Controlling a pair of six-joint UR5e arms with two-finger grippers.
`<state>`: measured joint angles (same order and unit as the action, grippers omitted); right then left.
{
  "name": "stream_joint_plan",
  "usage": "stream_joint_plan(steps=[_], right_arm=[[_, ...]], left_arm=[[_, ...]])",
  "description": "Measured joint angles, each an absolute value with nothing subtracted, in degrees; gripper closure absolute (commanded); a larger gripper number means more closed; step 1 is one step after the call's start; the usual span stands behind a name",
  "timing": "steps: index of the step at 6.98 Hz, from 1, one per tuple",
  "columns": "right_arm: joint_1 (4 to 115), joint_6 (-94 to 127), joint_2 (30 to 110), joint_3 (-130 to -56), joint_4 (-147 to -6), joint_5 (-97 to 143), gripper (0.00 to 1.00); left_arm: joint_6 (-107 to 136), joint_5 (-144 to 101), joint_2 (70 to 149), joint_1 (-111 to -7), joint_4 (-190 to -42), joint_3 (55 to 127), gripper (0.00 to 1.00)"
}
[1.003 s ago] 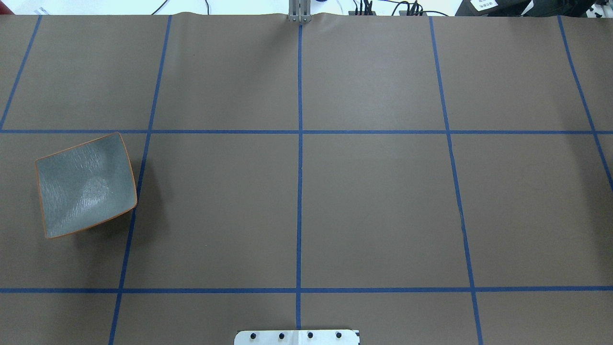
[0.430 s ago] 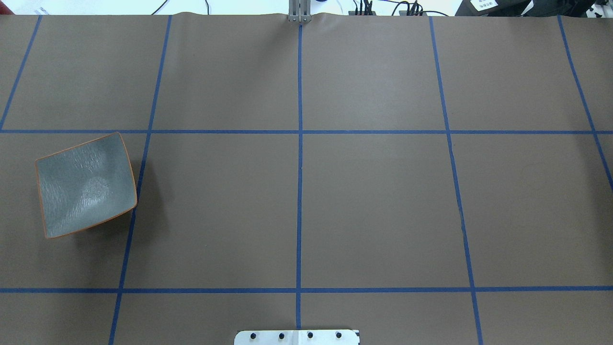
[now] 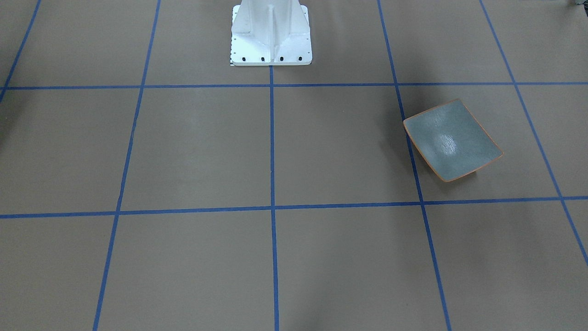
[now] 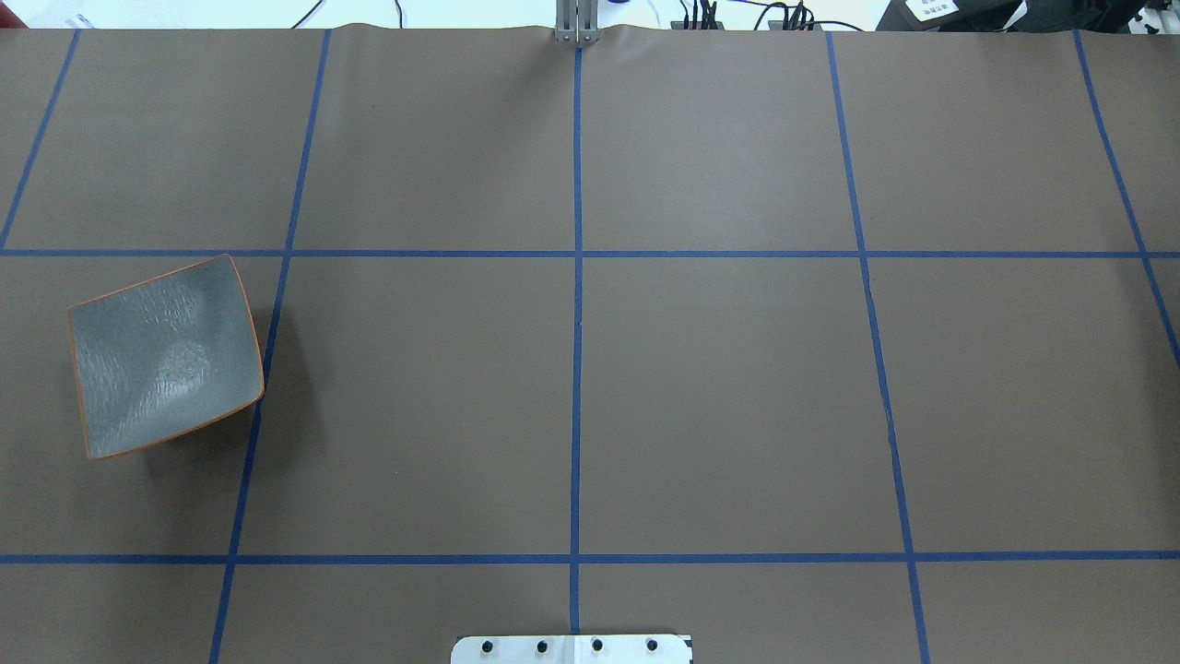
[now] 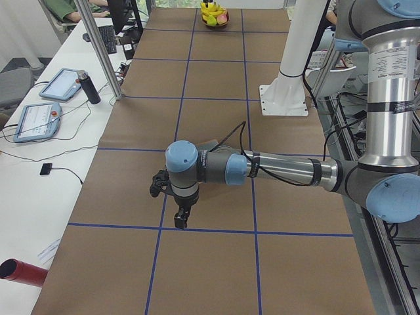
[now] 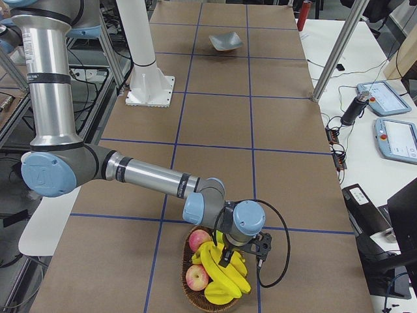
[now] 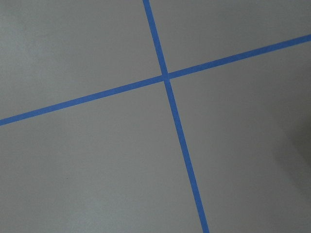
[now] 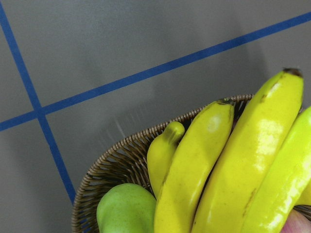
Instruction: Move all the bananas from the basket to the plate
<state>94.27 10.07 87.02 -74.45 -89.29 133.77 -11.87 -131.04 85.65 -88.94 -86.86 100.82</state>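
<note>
The plate (image 4: 166, 355) (image 3: 452, 140), grey-green with an orange rim, sits with nothing on it at the table's left; it is also far off in the exterior right view (image 6: 226, 42). Several yellow bananas (image 6: 225, 274) (image 8: 233, 160) lie in a wicker basket (image 6: 195, 300) (image 8: 112, 160) at the table's right end. My right gripper (image 6: 228, 258) hangs just above the bananas; I cannot tell whether it is open or shut. My left gripper (image 5: 178, 209) points down over bare table near the plate's end, and its state cannot be told either. The left wrist view shows only table and tape.
Two reddish apples (image 6: 195, 277) and a green fruit (image 8: 124, 208) share the basket. The white robot pedestal (image 3: 271, 37) stands mid-table. Beside the table are tablets (image 5: 36, 121), a black cylinder (image 5: 88, 86) and an aluminium post (image 5: 98, 46).
</note>
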Motion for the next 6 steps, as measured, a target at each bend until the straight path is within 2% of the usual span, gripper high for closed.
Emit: stream_joint_plan(steps=[3,6], right_arm=[[94.3,10.17,87.6,-73.2,-89.28,134.6,0.08],[94.31,10.07,88.3,-72.96,-89.21,134.79,0.19]], left_arm=[[-11.96,-130.99,86.44,-88.87,-86.9,100.64,0.0],[-12.12,-130.96,86.81,-88.92,-86.84,100.54,0.0]])
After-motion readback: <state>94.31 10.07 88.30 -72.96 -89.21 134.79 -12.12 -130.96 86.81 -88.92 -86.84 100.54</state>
